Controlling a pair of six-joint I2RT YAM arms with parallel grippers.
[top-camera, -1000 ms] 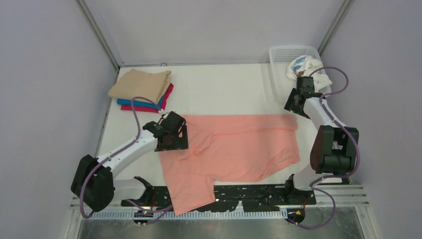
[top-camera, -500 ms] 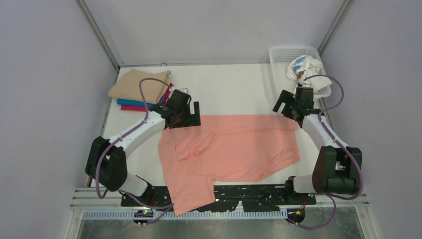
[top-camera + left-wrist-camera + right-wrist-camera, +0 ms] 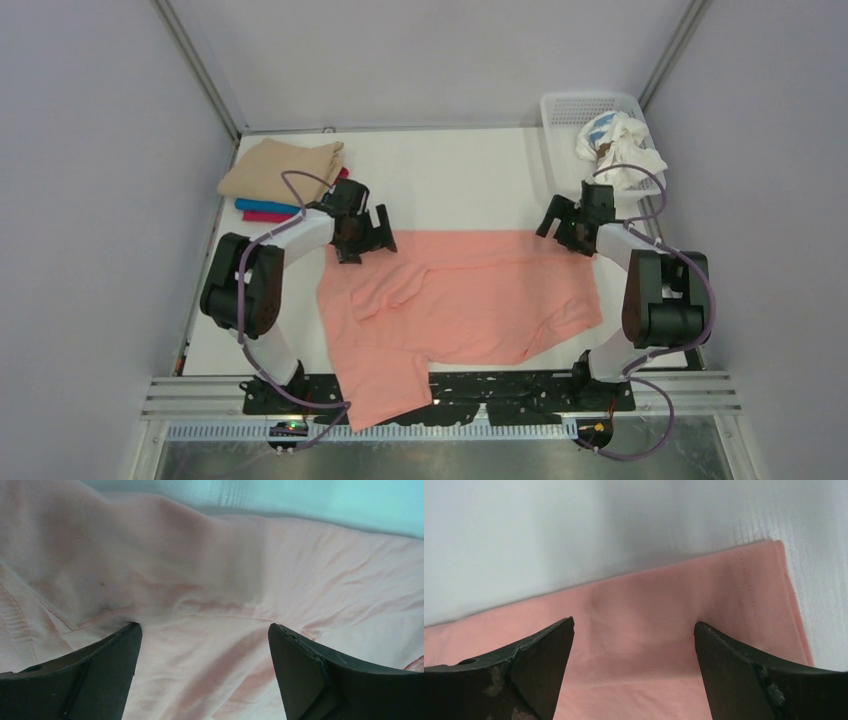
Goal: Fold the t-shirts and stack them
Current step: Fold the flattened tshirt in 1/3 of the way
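The salmon-pink t-shirt (image 3: 470, 295) lies spread on the white table, one part hanging over the near edge. My left gripper (image 3: 367, 243) is open at the shirt's far left corner, jaws wide over wrinkled pink cloth (image 3: 200, 605). My right gripper (image 3: 562, 230) is open at the shirt's far right corner, jaws wide over the hemmed edge (image 3: 704, 595). Neither holds cloth. The tan shirt (image 3: 280, 170) tops a folded stack with the bright blue shirt (image 3: 275, 208) and the magenta shirt (image 3: 268, 217) at the far left.
A white mesh basket (image 3: 588, 115) at the far right corner holds crumpled white and blue cloth (image 3: 618, 140). Grey walls stand on both sides. A black slotted rail (image 3: 500, 385) runs along the near edge.
Both grippers have moved to the shirt's far corners: the left from the shirt's left side up and back, the right inward and down from beside the basket. The shirt has not moved.
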